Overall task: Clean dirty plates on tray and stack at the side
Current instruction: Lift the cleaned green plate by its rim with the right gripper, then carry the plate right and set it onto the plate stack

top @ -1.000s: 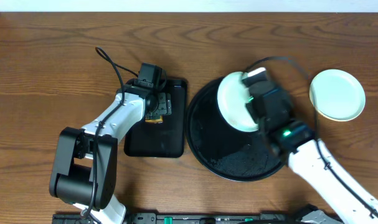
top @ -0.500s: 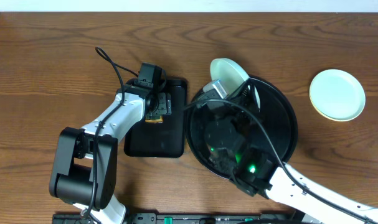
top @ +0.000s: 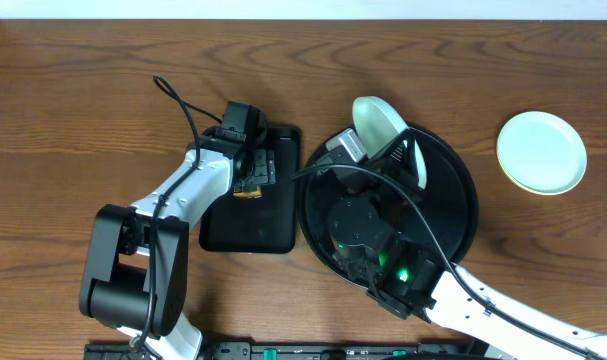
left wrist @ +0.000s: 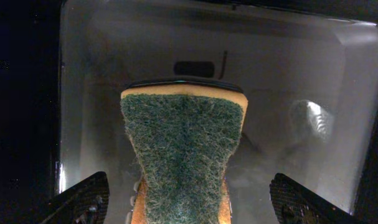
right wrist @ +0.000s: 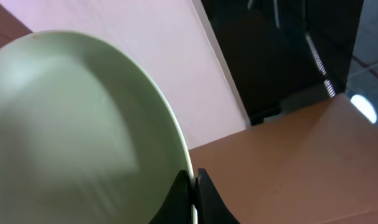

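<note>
Mint plate (top: 376, 120) is up off the round tray (top: 453, 190), tipped steeply on edge over the tray's far-left rim. Right gripper (right wrist: 192, 193) is pinched tight on its rim, the thin edge between the tips. Holding it by the rim leaves the face free for wiping, I'd guess. No smears I can make out on it (wrist view too blurred).

Round tray sits right of centre, near the tabletop's front edge, with the right arm covering much of it. Second plate (top: 541, 152) lies flat by the tabletop's right edge, in the far half. That's likely the stacking spot; can't tell if another plate is under it.

Left gripper (top: 249, 172) hangs over the rectangular tray (top: 248, 230), jaws wide, holding nothing. Sponge (left wrist: 182, 149) lies green side up between them, untouched, near that tray's middle. It needs grabbing before any scrubbing.
</note>
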You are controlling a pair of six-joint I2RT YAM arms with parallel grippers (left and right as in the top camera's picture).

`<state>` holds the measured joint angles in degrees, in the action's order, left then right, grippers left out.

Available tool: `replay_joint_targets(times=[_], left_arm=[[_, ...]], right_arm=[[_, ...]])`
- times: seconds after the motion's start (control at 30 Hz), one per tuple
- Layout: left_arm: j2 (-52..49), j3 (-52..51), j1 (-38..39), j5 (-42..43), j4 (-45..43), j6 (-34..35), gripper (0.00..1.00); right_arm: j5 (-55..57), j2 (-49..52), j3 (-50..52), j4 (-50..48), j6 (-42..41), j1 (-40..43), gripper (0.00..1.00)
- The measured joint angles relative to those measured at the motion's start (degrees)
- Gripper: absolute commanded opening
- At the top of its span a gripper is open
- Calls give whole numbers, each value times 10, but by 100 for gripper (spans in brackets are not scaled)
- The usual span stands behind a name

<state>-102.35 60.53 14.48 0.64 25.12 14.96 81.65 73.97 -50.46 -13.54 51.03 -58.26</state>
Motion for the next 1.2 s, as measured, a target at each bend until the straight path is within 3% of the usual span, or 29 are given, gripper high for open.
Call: replay_joint_targets(times=[0.1, 0.2, 0.33, 0.47, 0.7, 0.8, 1.0, 1.2], left_arm=[[0, 0, 0, 0, 0, 0, 84], [0, 0, 0, 0, 0, 0, 84], [0, 0, 0, 0, 0, 0, 84], [0, 0, 0, 0, 0, 0, 84], [0, 0, 0, 0, 0, 0, 84], [0, 0, 0, 0, 0, 0, 84], [0, 0, 0, 0, 0, 0, 84], [0, 0, 0, 0, 0, 0, 84]], right_arm=[[-11, 0, -1, 50, -86, 17, 1], [-66, 0, -2, 163, -208, 61, 1], [-203, 0, 0, 281, -364, 142, 1], [-403, 0, 0, 313, -487, 271, 1], [-756, 0, 0, 313, -587, 499, 1], [-852, 0, 0, 308, -608, 609, 1], [-911, 14, 0, 261, -636, 807, 1], [-902, 89, -1, 155, -672, 931, 1]])
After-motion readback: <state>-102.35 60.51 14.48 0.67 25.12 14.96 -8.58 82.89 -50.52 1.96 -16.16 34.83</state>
